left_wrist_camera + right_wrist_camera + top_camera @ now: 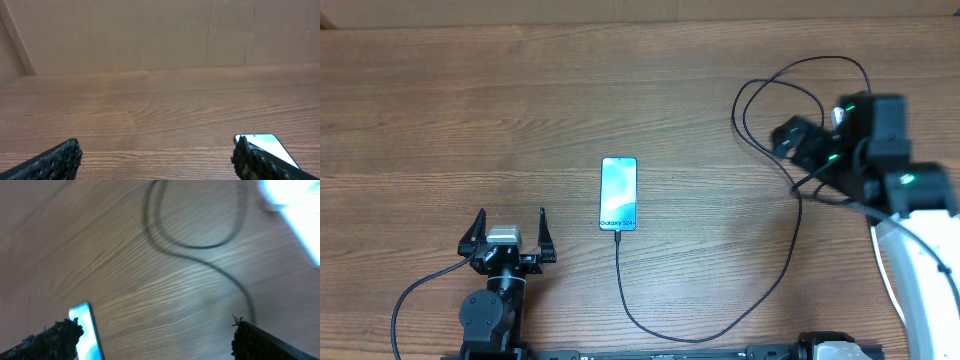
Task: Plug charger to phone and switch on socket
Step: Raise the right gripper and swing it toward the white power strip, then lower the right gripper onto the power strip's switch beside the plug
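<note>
The phone [618, 194] lies flat mid-table with its blue-teal screen up; it also shows in the left wrist view [267, 145] and the right wrist view [85, 330]. The black charger cable [790, 255] meets the phone's near end, curves right and loops up under my right arm; it also shows in the right wrist view [200, 245]. Its black plug end is hidden. The white socket strip [925, 285] lies at the right edge, blurred in the right wrist view [295, 202]. My left gripper [510, 232] [157, 152] is open and empty, left of the phone. My right gripper [795, 140] [155, 330] is open and empty above the cable loops.
The wooden table [470, 100] carries nothing else. A cardboard wall [150, 35] stands along the far edge. The right wrist view is motion-blurred. The arm bases sit at the near edge.
</note>
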Controlling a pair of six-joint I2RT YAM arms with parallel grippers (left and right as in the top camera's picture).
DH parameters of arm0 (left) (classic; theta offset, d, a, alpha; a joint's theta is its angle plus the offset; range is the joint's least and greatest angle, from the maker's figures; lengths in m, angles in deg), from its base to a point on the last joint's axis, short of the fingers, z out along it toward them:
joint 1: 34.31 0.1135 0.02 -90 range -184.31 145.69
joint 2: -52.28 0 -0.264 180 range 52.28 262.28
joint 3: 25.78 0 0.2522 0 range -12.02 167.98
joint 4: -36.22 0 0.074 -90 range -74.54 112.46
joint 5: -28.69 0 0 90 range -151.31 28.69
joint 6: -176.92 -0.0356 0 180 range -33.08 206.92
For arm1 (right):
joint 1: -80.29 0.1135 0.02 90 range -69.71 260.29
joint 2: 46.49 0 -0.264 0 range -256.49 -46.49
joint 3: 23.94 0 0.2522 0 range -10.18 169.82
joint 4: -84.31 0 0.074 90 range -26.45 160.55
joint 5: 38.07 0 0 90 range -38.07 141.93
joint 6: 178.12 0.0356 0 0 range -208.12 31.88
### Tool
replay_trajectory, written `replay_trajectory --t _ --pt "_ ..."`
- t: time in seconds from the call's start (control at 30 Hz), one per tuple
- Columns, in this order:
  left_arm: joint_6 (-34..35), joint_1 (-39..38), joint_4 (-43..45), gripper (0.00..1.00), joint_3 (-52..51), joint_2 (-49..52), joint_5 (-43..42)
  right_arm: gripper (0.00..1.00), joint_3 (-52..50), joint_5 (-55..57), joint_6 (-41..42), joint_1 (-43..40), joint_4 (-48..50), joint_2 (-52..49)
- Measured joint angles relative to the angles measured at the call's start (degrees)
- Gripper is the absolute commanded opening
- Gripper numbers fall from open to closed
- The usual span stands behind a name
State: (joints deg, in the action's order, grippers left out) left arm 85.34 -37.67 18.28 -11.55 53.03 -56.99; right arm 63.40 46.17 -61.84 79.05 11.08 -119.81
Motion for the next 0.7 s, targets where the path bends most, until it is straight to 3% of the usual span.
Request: replay_trajectory --t 0.23,0.7 --pt "0.0 0.0 0.0 1.00 0.0 0.0 0.0 1.00 16.2 2.2 -0.5 -12.2 -7.0 -15.2" --pt "0.0 0.0 0.0 1.00 0.0 0.0 0.0 1.00 17.7 7.5 -0.8 -24.4 2.2 -38.7"
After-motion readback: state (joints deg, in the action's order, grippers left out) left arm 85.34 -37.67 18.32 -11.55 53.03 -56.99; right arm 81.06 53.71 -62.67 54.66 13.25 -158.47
